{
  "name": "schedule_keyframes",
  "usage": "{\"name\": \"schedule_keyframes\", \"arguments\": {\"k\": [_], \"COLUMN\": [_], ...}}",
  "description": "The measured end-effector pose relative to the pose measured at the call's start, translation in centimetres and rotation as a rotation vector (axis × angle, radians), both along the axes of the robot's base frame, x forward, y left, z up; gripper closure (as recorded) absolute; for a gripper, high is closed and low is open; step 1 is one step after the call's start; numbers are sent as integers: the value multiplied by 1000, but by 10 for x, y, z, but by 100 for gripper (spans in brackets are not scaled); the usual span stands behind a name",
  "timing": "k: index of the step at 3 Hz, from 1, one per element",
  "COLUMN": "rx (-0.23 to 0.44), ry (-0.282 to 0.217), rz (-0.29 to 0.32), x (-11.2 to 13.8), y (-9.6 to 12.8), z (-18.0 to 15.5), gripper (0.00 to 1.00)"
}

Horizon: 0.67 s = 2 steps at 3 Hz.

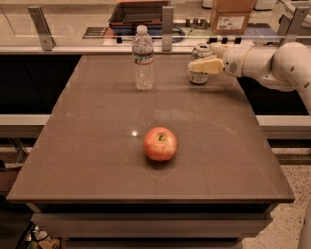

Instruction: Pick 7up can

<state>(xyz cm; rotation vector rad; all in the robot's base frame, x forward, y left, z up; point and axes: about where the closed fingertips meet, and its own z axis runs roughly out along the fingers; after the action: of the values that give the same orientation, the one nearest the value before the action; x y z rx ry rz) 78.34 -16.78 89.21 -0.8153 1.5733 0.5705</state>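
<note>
The 7up can (198, 73), a small silvery can with greenish markings, stands upright on the brown table (97, 160) near its far right edge. My gripper (201, 57) reaches in from the right on a white arm (272, 61) and sits right at the can, level with its upper half and overlapping it. The can's base rests on the table.
A clear plastic water bottle (144, 59) stands upright to the left of the can at the far side. A red apple (160, 144) lies in the middle of the table. A rail with a cardboard box (231, 15) and a dark tray (138, 12) runs behind the table.
</note>
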Motion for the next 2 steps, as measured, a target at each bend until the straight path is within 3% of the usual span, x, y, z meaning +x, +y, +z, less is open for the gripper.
{"name": "schedule_keyframes", "arguments": {"k": [2], "rx": [1], "ry": [3], "rz": [7], "x": [1], "y": [6], "z": [-2], "gripper": [64]}}
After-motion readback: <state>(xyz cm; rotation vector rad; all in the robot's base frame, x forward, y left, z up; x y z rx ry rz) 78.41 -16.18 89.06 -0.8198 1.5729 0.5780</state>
